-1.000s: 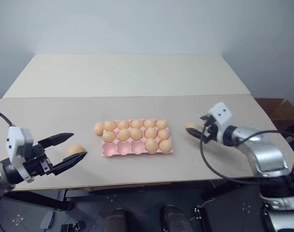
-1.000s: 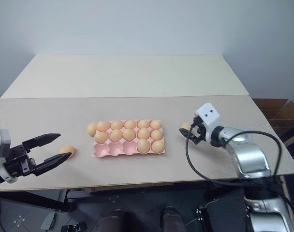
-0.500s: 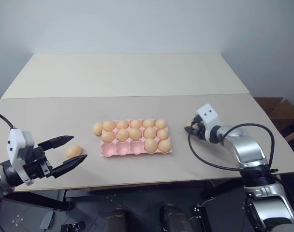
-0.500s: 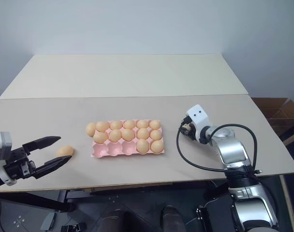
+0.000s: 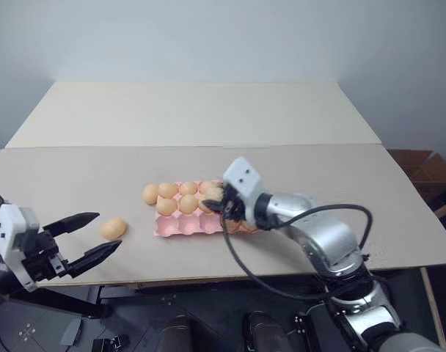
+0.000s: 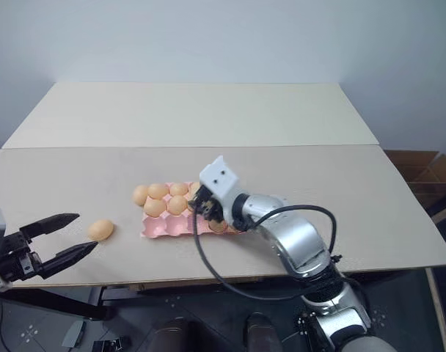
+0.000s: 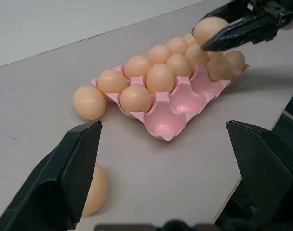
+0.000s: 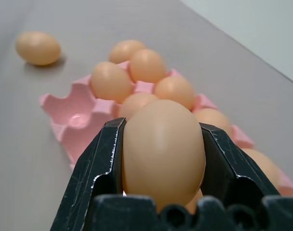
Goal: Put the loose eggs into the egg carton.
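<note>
1. The right gripper (image 8: pixel 163 159) is clamped on one egg (image 8: pixel 163 151), fingers pressed to both its sides, hanging over the middle of the egg carton (image 5: pixel 180 227).
2. The left gripper (image 5: pixel 91 237) is spread wide with nothing in it, near the front-left corner of the tabletop (image 5: pixel 76 176), with a loose egg (image 5: pixel 114 228) on the tabletop just past its fingertips.
3. Another loose egg (image 5: pixel 150 195) lies against the carton's rear-left corner, touching its rim, outside the cups.
4. The carton sits near the middle of the tabletop's front half, long side along the front edge. The rear rows look full; the empty cups I can see are in the front row toward the left.
5. To do this step well, I judge: shift the held egg toward an empty front cup, centre it above the hollow, and lower it until it rests before letting go. A drop from height could crack it or make it bounce out.
6. Keep the fingers clear of neighbouring eggs on the way down. The rows are tight.
7. In the right wrist view the held egg's long axis runs along the fingers, narrower end toward the fingertips. That suits lowering it end-first into a cup.
8. The loose egg on the tabletop looks to lie on its side, long axis roughly along the front edge.
</note>
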### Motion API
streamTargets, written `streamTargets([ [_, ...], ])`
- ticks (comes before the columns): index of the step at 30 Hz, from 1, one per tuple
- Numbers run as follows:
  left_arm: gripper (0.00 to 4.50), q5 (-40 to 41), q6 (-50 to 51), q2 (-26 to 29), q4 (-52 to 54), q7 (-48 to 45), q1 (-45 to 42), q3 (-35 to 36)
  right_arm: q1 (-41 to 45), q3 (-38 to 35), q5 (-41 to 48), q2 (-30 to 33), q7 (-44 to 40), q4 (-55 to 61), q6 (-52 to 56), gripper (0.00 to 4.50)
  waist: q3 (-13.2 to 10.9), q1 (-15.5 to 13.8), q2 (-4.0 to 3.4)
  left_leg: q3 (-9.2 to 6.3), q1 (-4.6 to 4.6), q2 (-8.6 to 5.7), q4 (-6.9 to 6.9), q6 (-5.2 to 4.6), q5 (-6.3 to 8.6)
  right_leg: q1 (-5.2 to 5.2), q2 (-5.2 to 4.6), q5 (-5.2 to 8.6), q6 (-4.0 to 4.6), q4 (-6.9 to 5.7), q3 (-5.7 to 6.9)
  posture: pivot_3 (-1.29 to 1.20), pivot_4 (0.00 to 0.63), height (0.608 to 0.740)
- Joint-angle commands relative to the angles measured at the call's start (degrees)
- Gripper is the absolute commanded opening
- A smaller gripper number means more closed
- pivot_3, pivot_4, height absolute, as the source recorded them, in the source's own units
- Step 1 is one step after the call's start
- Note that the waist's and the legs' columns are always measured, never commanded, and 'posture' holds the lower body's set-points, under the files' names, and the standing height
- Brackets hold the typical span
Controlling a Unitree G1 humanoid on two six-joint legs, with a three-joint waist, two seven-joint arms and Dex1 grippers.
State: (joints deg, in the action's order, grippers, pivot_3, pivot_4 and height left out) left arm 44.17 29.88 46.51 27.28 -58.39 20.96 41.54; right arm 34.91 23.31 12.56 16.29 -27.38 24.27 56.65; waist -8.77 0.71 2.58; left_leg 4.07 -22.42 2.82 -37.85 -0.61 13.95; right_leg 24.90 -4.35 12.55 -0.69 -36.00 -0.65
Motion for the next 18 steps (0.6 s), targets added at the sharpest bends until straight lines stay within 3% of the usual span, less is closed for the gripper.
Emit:
streamTargets([
  [1,4.50,0.8,-0.4,0.0,2.4,0.5,0.5,1.9,-0.2,3.9,-2.5,-0.3,0.4,-2.5,-2.9,2.81,0.0,0.1,0.05,0.03,0.00,0.00,0.00,0.00,0.00,0.00,0.00,-0.01,-0.01,0.01,-0.01,0.00,0.150,0.740],
  [6,4.50,1.3,-0.2,0.1,3.0,0.7,1.3,2.9,-0.3,2.5,-2.1,-0.3,0.1,-1.3,-2.5,4.48,0.0,0.3,0.05,0.01,0.02,0.06,0.00,0.00,0.00,0.03,0.07,-0.04,-0.06,-0.08,0.03,0.00,0.150,0.740],
  [13,4.50,0.5,-0.4,0.3,2.4,1.4,1.6,3.6,-1.5,-9.4,4.7,3.9,-3.3,8.5,0.2,4.48,0.0,0.0,0.05,0.01,-0.01,0.08,0.00,0.00,0.00,0.07,0.08,-0.05,-0.06,-0.08,0.03,0.00,0.150,0.740],
  [18,4.50,-0.9,-1.0,-0.3,1.7,2.1,3.1,5.0,-10.7,-24.1,13.4,16.0,-14.6,14.6,-3.8,4.48,0.0,-0.4,0.06,0.00,-0.08,0.01,0.00,0.00,0.04,-0.01,-0.01,-0.01,-0.08,0.17,0.08,0.00,0.150,0.740],
])
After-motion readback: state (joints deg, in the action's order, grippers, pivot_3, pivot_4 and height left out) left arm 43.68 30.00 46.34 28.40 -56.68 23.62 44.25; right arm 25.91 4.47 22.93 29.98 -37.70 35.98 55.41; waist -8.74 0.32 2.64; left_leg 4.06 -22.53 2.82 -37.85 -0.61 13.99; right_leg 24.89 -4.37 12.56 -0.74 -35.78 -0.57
